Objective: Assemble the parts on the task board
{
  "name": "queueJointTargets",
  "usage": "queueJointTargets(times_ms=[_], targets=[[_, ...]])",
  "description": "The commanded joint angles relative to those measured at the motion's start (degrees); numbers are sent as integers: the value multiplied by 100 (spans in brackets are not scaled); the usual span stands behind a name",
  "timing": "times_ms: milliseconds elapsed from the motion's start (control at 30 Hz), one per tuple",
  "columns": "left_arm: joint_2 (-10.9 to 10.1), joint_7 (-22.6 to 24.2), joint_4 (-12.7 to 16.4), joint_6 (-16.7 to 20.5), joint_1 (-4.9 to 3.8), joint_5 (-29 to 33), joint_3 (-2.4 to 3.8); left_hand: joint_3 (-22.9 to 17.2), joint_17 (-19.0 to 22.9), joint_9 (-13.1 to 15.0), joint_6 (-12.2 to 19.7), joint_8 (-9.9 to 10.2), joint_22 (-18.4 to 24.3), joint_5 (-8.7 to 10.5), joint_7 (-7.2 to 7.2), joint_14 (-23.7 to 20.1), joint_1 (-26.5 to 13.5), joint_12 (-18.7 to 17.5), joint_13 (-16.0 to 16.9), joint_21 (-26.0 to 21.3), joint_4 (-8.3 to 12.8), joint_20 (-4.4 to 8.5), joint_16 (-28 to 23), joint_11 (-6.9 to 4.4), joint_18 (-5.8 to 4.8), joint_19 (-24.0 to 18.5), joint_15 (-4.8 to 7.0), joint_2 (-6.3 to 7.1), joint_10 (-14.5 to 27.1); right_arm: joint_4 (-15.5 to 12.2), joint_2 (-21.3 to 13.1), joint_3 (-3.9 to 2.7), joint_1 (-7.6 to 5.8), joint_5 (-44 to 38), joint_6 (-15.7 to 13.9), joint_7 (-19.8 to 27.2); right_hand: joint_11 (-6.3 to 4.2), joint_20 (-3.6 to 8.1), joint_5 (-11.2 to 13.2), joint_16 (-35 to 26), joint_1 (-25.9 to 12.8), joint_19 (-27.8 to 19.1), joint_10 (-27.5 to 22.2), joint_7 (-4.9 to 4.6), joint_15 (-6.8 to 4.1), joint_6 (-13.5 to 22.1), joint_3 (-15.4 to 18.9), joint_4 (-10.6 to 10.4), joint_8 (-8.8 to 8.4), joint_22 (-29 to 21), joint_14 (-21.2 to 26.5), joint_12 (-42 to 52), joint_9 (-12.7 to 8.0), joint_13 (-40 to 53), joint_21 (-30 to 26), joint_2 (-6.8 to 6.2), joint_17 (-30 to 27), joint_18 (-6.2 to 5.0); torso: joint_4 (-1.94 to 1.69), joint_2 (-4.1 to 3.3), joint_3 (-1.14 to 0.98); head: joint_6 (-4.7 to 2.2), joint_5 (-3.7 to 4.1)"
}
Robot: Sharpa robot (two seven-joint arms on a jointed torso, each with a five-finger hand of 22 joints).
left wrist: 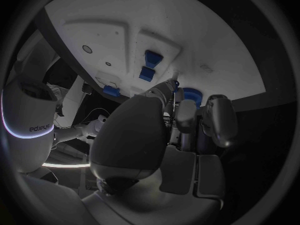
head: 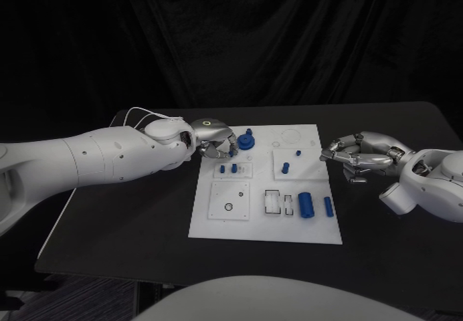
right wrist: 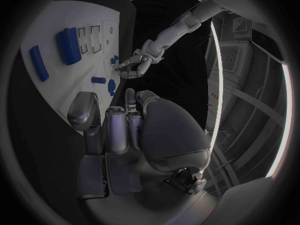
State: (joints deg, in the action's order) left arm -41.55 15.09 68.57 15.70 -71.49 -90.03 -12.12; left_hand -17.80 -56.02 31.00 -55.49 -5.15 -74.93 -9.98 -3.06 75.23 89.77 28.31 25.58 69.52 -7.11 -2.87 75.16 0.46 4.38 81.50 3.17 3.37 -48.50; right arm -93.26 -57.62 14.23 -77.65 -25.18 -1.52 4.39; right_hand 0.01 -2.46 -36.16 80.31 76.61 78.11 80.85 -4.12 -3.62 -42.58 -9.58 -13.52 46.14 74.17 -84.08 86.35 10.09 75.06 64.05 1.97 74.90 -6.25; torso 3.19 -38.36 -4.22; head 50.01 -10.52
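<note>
The white task board [head: 265, 221] lies in the middle of the table. At its far left corner stands a blue round part with a peg [head: 247, 140]. My left hand [head: 218, 144] has its fingertips just beside this part, which shows past the fingers [left wrist: 191, 93] in the left wrist view. A thick blue cylinder [head: 305, 204] and a slim blue bar [head: 328, 206] lie near the board's right front. Small blue pieces [head: 227, 168] stand mid-board, with another small piece [head: 286, 167] to their right. My right hand [head: 362, 156] hovers at the board's right edge, fingers curled in and holding nothing.
Rectangular empty slots [head: 275, 200] and a small black ring [head: 229, 206] mark the board's front half. A round recess [head: 290, 137] sits at the far right. Black table surface [head: 126, 221] surrounds the board on all sides.
</note>
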Motion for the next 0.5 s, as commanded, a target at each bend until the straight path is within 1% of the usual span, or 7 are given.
queueJointTargets(times_ms=[33,300,500], targets=[[17,17,-4,-79,19,-7,4,16,5,-5,46,22,-916,19,-6,-47,-37,13,5,-38,-10,2,-24,6,7,-49,0,-1,3,0,2,-4,16,-8,77,-81,-7,-6,-21,-38,50,-45,-34,-8,-10,33,-45,3,21,-9,-142,-18,6,244,-26,-3,61,-25,6,-1,-2,-1,-12],[23,18,-17,-98,38,-7,4,18,25,-8,47,25,-912,31,-7,-59,-44,8,2,-51,-12,0,-34,7,9,-56,-2,-3,7,6,13,-4,20,-8,101,-94,-4,-8,-21,-60,59,-62,-57,-12,-8,46,-56,9,13,-26,-131,-29,5,216,-57,-2,32,-32,2,-4,-1,-1,-13],[36,25,-39,-93,61,-7,4,20,32,-10,47,27,-911,39,-8,-65,-49,6,0,-57,-15,-1,-38,8,10,-59,-4,-5,9,12,17,-4,22,-8,114,-100,-4,-8,-21,-60,59,-62,-57,-12,-8,46,-56,9,13,-26,-131,-29,5,216,-57,-2,32,-32,-1,-4,-2,-1,6]])
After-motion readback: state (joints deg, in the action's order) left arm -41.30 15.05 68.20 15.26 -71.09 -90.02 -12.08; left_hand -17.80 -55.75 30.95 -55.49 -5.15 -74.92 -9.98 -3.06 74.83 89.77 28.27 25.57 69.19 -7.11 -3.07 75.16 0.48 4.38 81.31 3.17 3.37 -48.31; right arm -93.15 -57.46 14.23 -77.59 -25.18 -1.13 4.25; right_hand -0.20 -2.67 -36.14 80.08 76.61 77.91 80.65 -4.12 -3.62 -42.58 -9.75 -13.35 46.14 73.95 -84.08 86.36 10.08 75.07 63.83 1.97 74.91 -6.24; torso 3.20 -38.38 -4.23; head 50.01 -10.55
